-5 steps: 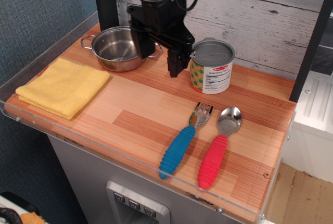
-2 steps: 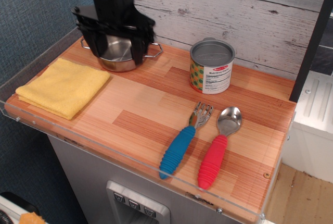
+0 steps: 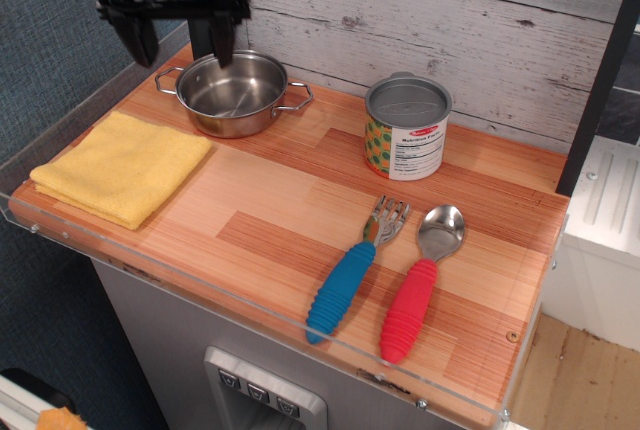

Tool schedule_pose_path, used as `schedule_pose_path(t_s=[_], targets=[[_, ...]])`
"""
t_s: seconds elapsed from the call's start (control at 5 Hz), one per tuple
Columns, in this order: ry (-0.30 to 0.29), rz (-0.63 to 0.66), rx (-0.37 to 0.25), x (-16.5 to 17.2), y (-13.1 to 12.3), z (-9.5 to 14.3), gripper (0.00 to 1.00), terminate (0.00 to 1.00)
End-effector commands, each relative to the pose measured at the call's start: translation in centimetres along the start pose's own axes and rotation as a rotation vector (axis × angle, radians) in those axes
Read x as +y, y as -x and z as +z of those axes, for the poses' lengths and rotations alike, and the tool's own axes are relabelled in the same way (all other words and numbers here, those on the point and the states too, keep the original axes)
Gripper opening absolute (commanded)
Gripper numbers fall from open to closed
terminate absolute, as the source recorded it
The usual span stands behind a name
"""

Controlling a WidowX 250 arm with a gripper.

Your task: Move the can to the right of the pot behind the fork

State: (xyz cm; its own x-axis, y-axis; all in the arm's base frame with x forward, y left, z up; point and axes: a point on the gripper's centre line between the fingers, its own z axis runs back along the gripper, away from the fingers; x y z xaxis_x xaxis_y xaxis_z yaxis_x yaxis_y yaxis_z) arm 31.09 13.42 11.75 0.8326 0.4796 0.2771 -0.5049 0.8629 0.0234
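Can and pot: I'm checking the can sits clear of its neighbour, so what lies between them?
Nothing. In the observation image, only bare wooden counter separates the can from the pot; they stand apart.

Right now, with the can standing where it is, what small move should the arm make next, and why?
Probably none beyond holding clear. The can stands upright to the right of the pot and behind the fork, so the placement looks done. The gripper is open, empty, and raised near the pot's far left, touching nothing.
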Motion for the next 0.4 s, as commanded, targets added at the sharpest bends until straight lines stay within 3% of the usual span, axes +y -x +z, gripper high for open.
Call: schedule_pose_path(t_s=[0.0,0.2], targets=[[-0.068,0.088,0.010,1.36,-0.77,0.60,1.00,0.00],[-0.068,0.088,0.010,1.36,-0.77,0.60,1.00,1.00]])
